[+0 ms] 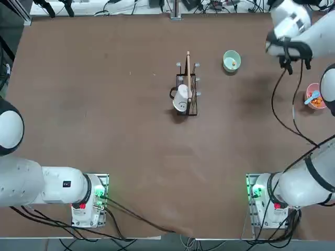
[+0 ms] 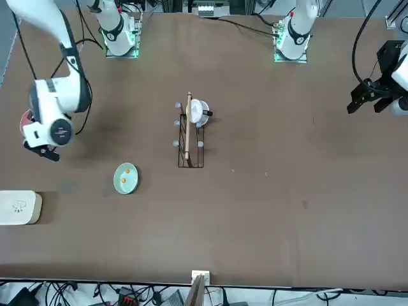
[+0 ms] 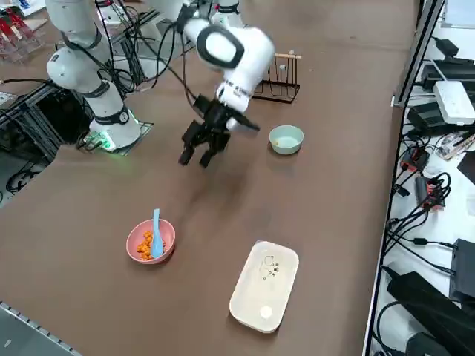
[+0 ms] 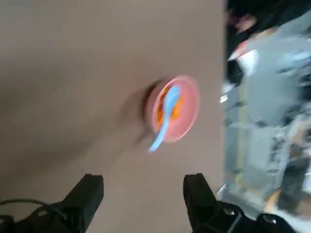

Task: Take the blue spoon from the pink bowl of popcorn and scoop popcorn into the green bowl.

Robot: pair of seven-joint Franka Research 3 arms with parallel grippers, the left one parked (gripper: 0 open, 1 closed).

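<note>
Seen from the right side, the light-blue plastic spoon [image 3: 156, 241] lies in the round pale-pink bowl [image 3: 131, 245], handle over the rim toward 12 o'clock, among orange-yellow popcorn [image 3: 145, 247]. From that bowl, the rounded white box [image 3: 264, 288] sits at 4 o'clock on the matte brown table [image 3: 200, 311]. The right gripper [image 3: 194, 154] hangs over the table at 1 o'clock, its fingers spread apart, holding nothing. Near 2 o'clock, the round mint-green bowl [image 3: 286, 139] contains a couple of popcorn pieces [image 2: 125, 175]. A black wire rack [image 3: 277, 89] with a white mug [image 1: 180, 98] stands at 1 o'clock. Beyond the table's 3 o'clock edge, black cables [image 3: 412, 222] cross a white surface [image 3: 464, 200].
</note>
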